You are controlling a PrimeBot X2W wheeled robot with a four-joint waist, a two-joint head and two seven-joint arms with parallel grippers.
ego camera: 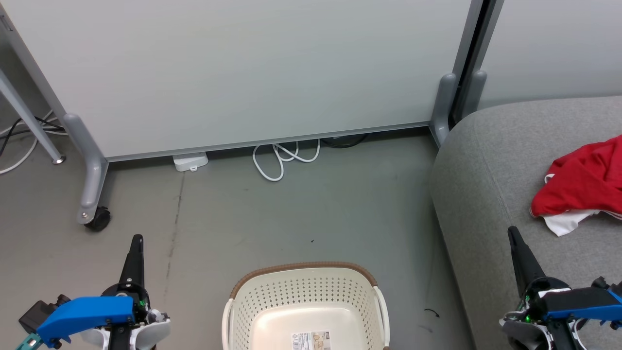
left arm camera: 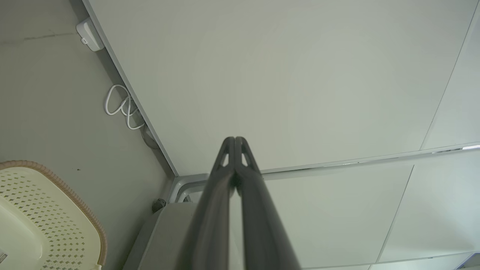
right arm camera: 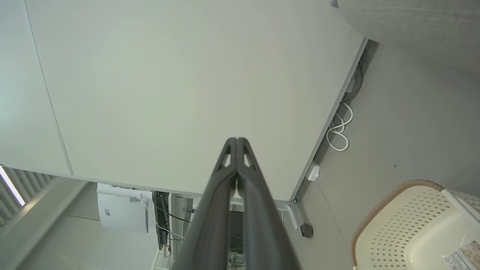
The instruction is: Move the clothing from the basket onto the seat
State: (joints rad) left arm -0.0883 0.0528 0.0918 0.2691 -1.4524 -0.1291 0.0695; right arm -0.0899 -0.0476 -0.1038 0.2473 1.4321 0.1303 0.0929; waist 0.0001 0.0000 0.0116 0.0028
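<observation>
The clothing (ego camera: 583, 182), bright red with white trim, lies bunched on the seat (ego camera: 495, 165), a light grey sofa at the right. The cream basket (ego camera: 306, 291) with a brown rim stands on the floor at bottom centre; inside it I see a bare bottom with a paper label. The basket (left arm camera: 45, 210) also shows in the left wrist view and the basket (right arm camera: 408, 225) in the right wrist view. My left gripper (ego camera: 137, 239) is shut and holds nothing, left of the basket. My right gripper (ego camera: 512, 231) is shut and holds nothing, over the seat's front edge, below the clothing.
A pale partition panel (ego camera: 243, 68) on grey feet with a caster (ego camera: 97, 218) runs across the back. A looped white cable (ego camera: 282, 158) and a small white box (ego camera: 190, 161) lie at its base. Grey floor (ego camera: 291, 214) stretches between panel and basket.
</observation>
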